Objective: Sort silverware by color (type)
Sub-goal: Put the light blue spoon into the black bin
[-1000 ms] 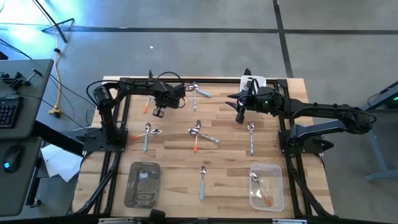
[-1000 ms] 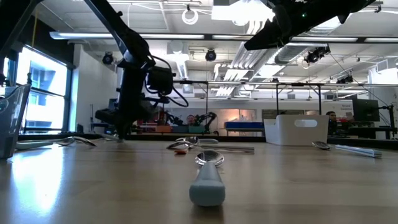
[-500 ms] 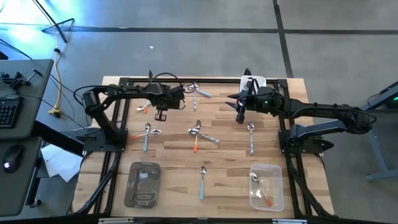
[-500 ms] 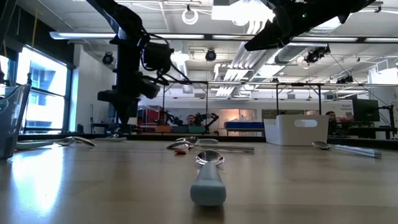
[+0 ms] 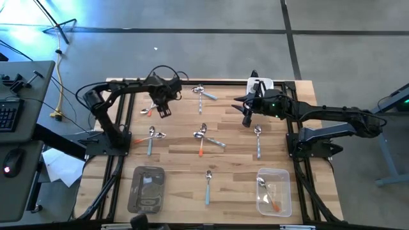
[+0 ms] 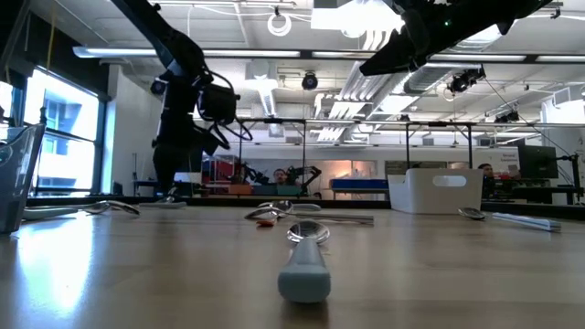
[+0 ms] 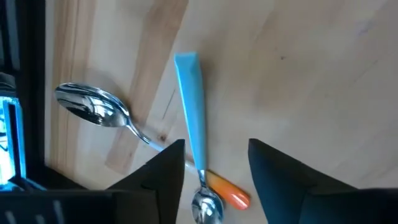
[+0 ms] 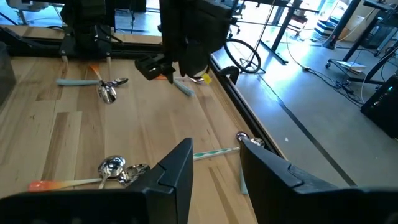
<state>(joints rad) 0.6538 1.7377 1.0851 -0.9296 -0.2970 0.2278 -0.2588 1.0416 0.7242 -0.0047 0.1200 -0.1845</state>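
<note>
Wooden table [image 5: 179, 160], black-framed, strewn with spoons [image 5: 202, 135]: shiny bowls, thin handles of light blue, orange or plain silver. No legible writing. Far left: left gripper [image 5: 163, 110] raised, fingers apart and empty, above crossed blue spoon [image 7: 193, 140] and orange spoon [image 7: 115, 115]. Right: right gripper [image 5: 246, 119] parted, empty, over mid-table.

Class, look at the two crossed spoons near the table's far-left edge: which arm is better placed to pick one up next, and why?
Left. The left gripper hovers open right beside the blue-handled spoon and the orange-handled spoon, both filling its wrist view. The right gripper hangs well across the table, nearer other spoons.
</note>
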